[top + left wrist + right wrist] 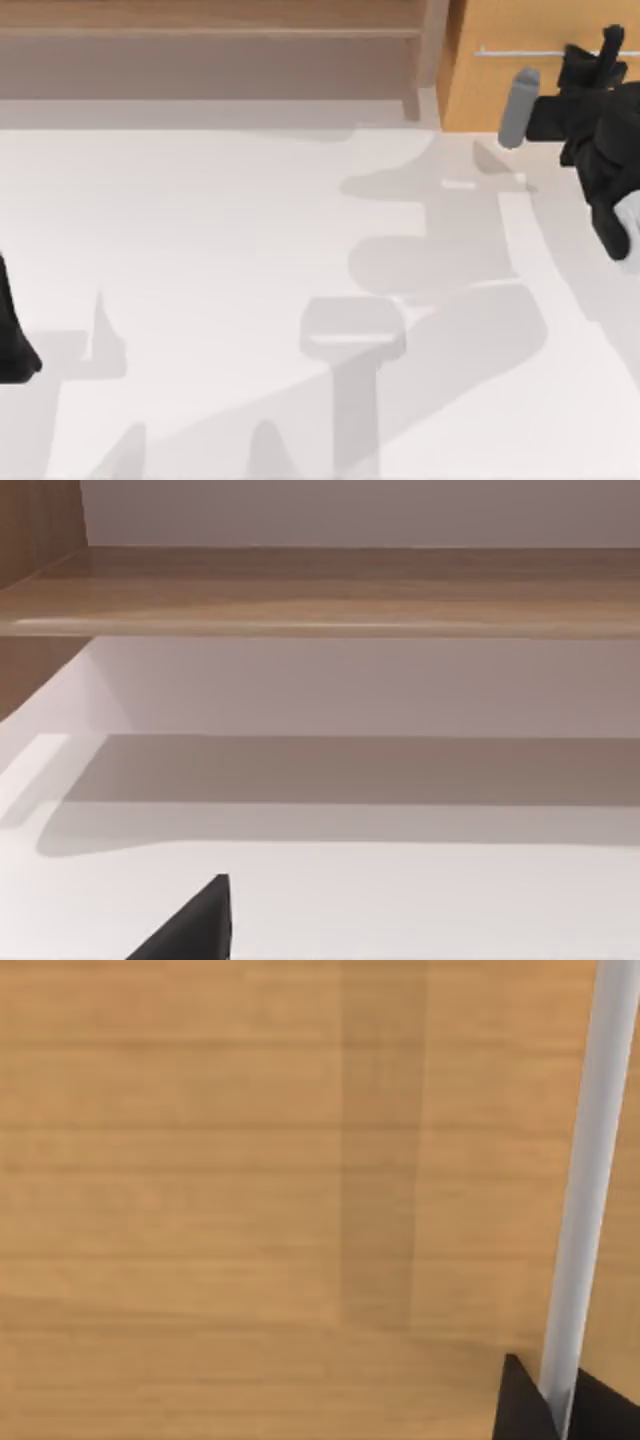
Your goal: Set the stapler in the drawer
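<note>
Top view: one white worktop (200, 300) runs across the scene. At 12 o'clock, along the far edge, sits one pale brown shelf (210, 45). At about 1 to 2 o'clock sits one drawer (490, 85), its orange-tan front closed, with one thin silver handle (520, 52) running across it. The right gripper (608, 42) is at 2 o'clock, right at the handle; dark arm links trail from it toward 3 o'clock, and a grey cylinder on the arm juts out over the drawer front. From above the fingers cannot be judged. The left arm (15, 340) is parked at 9 o'clock, at the worktop's edge. Grey shadows lie over the middle of the worktop. I cannot find a stapler anywhere here.

Left wrist view: this one adds a closer look at the shelf's (320, 590) upper surface and the shaded white space beneath it, which the top view does not give. One dark fingertip (195, 925) of the left gripper pokes in over the worktop (450, 900), touching nothing; with a single tip to go by, I cannot tell whether the fingers are spread or pressed together.

Right wrist view: this is the close look at what the top view blurs. The drawer (220, 1180) front fills the background, and the handle (590, 1180) crosses it as one pale bar. Two dark fingers (520, 1405) of the right gripper sit one on each side of the bar, pinching it.
</note>
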### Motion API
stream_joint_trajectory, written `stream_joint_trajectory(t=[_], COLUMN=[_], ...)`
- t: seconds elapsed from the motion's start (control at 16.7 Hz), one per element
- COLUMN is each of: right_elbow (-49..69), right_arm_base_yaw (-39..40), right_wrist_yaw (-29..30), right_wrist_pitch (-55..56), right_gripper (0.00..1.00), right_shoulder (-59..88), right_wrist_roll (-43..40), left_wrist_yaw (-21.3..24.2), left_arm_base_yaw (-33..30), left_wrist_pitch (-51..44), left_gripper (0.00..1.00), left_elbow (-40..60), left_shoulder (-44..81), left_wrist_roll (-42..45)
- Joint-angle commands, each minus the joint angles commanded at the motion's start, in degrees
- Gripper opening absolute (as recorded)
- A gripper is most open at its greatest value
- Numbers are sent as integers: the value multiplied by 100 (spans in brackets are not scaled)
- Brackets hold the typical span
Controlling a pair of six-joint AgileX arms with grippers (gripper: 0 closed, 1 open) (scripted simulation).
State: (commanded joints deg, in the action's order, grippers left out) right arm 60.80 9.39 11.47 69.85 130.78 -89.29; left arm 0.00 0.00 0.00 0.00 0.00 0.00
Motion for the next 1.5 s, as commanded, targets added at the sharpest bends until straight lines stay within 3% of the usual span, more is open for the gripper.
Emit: stream_joint_trajectory(t=[0.3,0.66,1.08,1.5], right_elbow=[-240,-1534,-1723,-3049], right_arm_base_yaw=[60,196,225,445], right_wrist_yaw=[49,155,230,417], right_wrist_pitch=[176,805,984,1733], right_gripper=[0,0,0,0], right_shoulder=[-169,-610,-758,-1185], right_wrist_roll=[26,40,23,42], left_wrist_yaw=[0,0,0,0], left_arm_base_yaw=[0,0,0,0], left_wrist_pitch=[0,0,0,0], left_gripper=[100,100,100,100], left_elbow=[0,0,0,0], left_shoulder=[0,0,0,0], left_wrist_roll=[0,0,0,0])
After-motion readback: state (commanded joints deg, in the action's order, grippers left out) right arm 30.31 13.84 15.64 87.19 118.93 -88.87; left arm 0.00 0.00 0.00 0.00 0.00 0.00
